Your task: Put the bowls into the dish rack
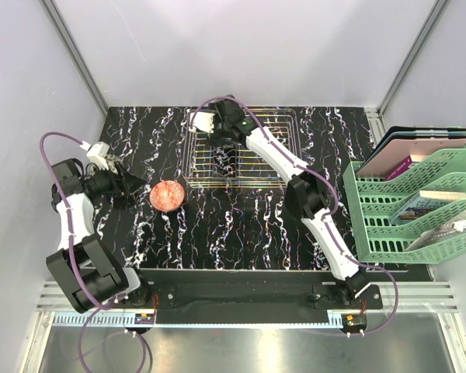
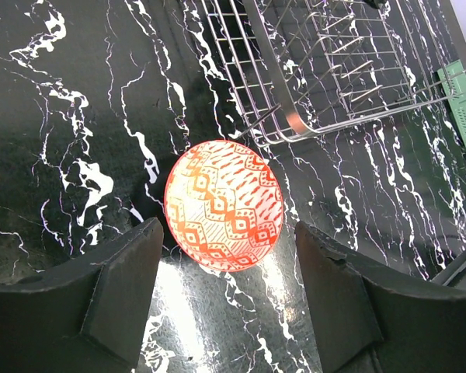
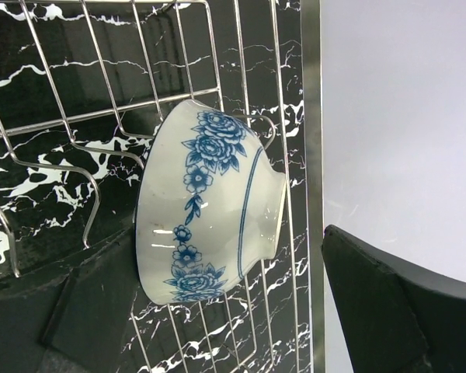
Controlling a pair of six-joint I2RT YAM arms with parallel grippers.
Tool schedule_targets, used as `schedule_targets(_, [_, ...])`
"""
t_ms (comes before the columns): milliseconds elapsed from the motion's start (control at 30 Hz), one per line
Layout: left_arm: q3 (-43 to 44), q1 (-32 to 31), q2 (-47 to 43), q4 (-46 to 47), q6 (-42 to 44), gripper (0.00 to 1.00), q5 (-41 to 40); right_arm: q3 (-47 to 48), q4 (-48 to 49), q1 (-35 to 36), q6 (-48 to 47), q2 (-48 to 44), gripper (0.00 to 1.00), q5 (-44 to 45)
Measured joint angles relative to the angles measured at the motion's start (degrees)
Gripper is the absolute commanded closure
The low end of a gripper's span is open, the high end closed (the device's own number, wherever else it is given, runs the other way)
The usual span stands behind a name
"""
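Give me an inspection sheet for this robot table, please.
Surface: black, white-veined tabletop.
Job's things: blue-flowered bowl on its side in the wire dish rack; red patterned bowl on the table beside the rack.
Clutter: green stacked trays, right edge.
Claws: left claw open, short of the red bowl; right claw open, blue bowl between its fingers.
Cables: purple cables in loose loops.
Surroundings: white walls, metal frame posts.
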Motion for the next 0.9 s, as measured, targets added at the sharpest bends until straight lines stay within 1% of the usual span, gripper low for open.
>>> schedule_targets(233, [-0.02, 0.44, 0.26, 0.07, 0.0, 0.27, 0.63, 0.11, 0.81, 0.28, -1.57, 0.0, 0.0, 1.46])
schedule_targets(433, [-0.02, 0.74, 0.26, 0.04, 0.0, 0.27, 1.05, 2.29, 2.56, 0.31, -3.17, 0.0, 0.0, 2.99])
schedule_targets(567, [-0.02, 1.05, 0.31, 0.07, 0.04, 0.27, 1.38, 1.66, 2.78, 0.44, -3.08, -0.04, 0.0, 3.21])
schedule_targets(700, [-0.02, 1.05, 0.55, 0.07, 0.28, 0.26, 1.42, -1.31, 3.65, 0.68, -1.51, -0.87, 0.0, 3.3])
schedule_targets(900, [-0.52, 1.05, 2.67, 0.33, 0.42, 0.26, -0.44, -10.97, 2.91, 0.68, 4.92, -6.8, 0.0, 2.29])
